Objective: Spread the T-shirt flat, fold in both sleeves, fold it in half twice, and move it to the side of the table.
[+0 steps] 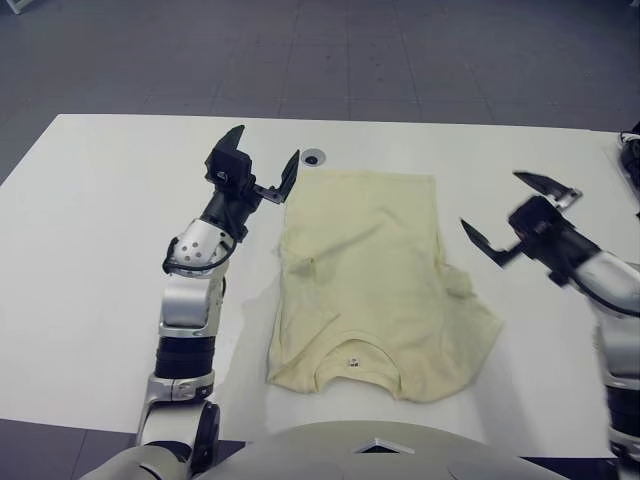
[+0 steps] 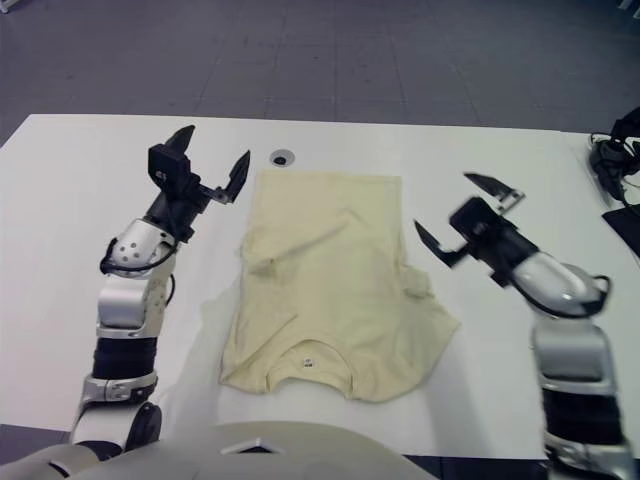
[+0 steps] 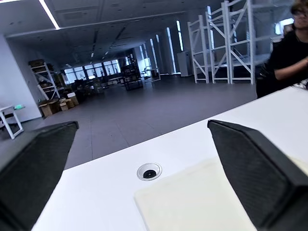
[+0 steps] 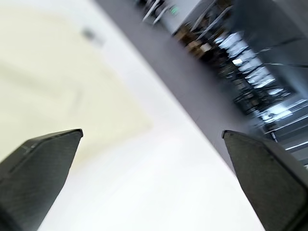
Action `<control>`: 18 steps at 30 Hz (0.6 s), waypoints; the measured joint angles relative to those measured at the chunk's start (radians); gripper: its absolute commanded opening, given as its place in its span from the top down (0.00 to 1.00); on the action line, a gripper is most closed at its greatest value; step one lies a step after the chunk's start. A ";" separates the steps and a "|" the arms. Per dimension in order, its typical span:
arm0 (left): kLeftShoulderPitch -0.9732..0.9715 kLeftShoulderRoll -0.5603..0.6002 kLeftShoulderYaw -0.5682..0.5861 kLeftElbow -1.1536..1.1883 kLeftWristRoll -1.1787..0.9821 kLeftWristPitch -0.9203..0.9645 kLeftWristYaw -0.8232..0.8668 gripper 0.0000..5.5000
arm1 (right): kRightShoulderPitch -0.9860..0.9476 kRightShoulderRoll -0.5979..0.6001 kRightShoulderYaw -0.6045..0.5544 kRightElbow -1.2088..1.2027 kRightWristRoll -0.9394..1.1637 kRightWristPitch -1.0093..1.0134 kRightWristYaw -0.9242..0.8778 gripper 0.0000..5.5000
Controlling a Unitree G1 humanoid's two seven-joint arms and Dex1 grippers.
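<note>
A pale yellow T-shirt (image 1: 375,285) lies on the white table (image 1: 90,250) with its collar toward me and its hem at the far side. Its left sleeve is folded in over the body; the right sleeve lies rumpled at the near right. My left gripper (image 1: 264,163) hangs open above the table, just left of the shirt's far left corner (image 3: 192,202). To the right of the shirt, my right gripper (image 1: 518,216) is raised and open, with nothing between its fingers (image 4: 38,168).
A round cable grommet (image 1: 314,156) is set into the table just beyond the shirt's far left corner. Black cables (image 2: 610,155) lie at the table's right edge. Wide bare table stretches to the left of the shirt.
</note>
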 measured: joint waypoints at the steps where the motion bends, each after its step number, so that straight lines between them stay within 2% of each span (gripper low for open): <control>1: 0.001 -0.007 -0.005 0.002 -0.002 -0.002 0.004 0.02 | 0.033 -0.029 -0.020 0.011 0.009 -0.018 0.039 0.02; 7: 0.044 -0.025 -0.011 -0.028 0.001 -0.027 0.055 0.02 | 0.179 -0.195 -0.028 0.172 0.054 -0.180 0.327 0.02; 12: 0.055 -0.029 -0.015 -0.051 0.003 -0.041 0.088 0.02 | 0.159 -0.256 0.026 0.281 0.093 -0.236 0.481 0.02; 17: 0.055 -0.028 -0.033 -0.053 0.021 -0.046 0.095 0.02 | 0.129 -0.280 0.096 0.332 0.060 -0.283 0.518 0.02; 18: 0.055 -0.028 -0.033 -0.053 0.021 -0.047 0.097 0.02 | 0.118 -0.282 0.104 0.337 0.053 -0.287 0.518 0.06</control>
